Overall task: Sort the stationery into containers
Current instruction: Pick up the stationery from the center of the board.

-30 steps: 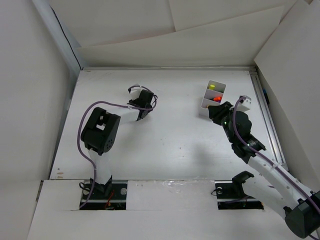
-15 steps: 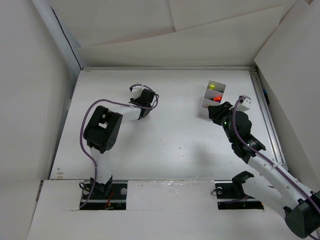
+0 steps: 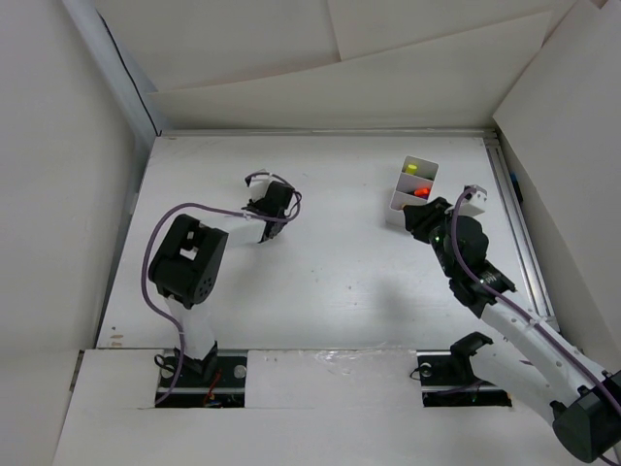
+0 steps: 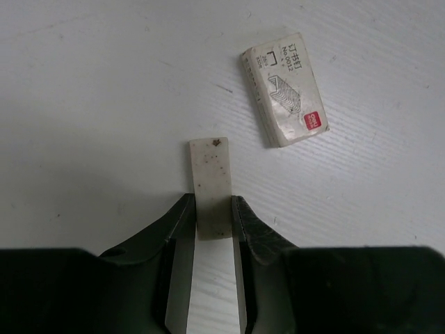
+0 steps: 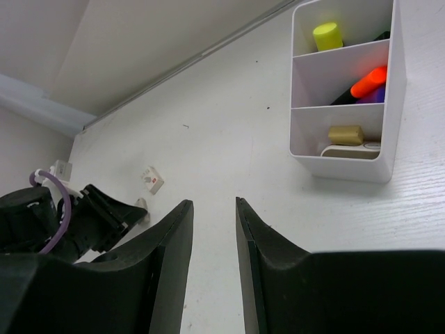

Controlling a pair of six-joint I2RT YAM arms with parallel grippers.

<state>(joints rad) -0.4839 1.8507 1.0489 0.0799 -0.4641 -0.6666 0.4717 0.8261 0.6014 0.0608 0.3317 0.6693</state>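
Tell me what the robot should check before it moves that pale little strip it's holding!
1. Pale flat rectangular strip pinched between the left jaws: ok.
2. Strip lifted off the white table: cannot tell.
3. Small white cardboard staple box lying apart from the strip: ok.
4. White plastic three-compartment tub with its openings showing: ok.
5. Right jaws open and empty: ok.
6. Way to the tub free: cannot tell; the right arm sits close beside it.

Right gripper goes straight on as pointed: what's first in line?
Nothing near. The right gripper points across bare table, between the white tub on its right and the left gripper on its left. First contact is probably the back wall; depth unclear.
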